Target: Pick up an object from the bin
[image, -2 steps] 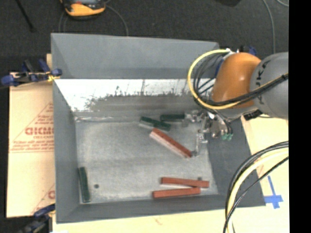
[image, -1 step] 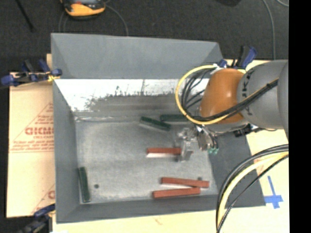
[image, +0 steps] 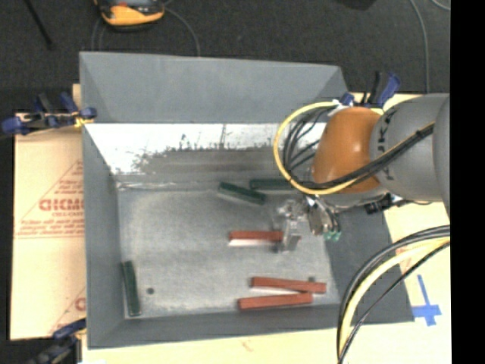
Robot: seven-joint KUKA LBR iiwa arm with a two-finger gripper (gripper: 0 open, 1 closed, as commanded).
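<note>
Hanging over the mid-bin red-brown stick (image: 250, 238) is the gripper (image: 290, 233) (grip indiscernible).

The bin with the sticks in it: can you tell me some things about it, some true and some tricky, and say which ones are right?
1. The gripper is at the right end of a red stick in the middle of the bin. True.
2. Every stick in the bin is red. False: one dark green stick lies by the left wall, and two more green sticks lie near the back wall.
3. A pair of red sticks lies near the front right corner. True.
4. The dark green stick touches the pair of red sticks. False: it lies alone, well apart from them.
</note>
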